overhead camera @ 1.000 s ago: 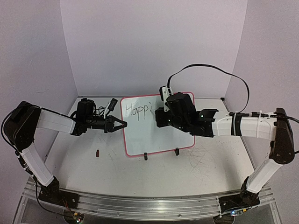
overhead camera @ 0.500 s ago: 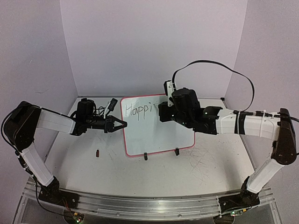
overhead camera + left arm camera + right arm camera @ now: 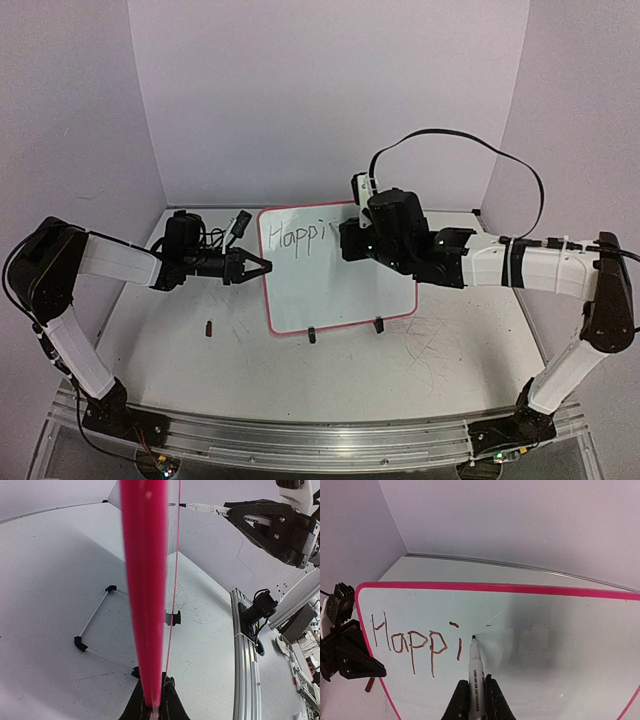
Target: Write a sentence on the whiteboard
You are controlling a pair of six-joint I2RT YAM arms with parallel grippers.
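Note:
The whiteboard (image 3: 340, 290), with its pink frame, stands tilted at the back middle of the table. The sentence (image 3: 298, 236) reads "Happi" in dark lettering along the top left. My right gripper (image 3: 350, 240) is shut on a white marker (image 3: 476, 672). The marker's tip (image 3: 473, 637) is at the board (image 3: 560, 655), just right of the "i" in the lettering (image 3: 415, 642); I cannot tell if it touches. My left gripper (image 3: 262, 266) is shut on the board's left edge, and its pink frame (image 3: 145, 580) runs up between the jaws of this gripper (image 3: 154, 700).
Two black clip feet (image 3: 311, 335) (image 3: 378, 325) sit at the board's lower edge. A small dark piece (image 3: 209, 327) lies on the table to the left. A black cable (image 3: 450, 140) arcs above the right arm. The metal rail (image 3: 300, 440) runs along the near edge.
My right gripper moved slightly up and right along the board with the marker, and is still moving. The left gripper has not moved.

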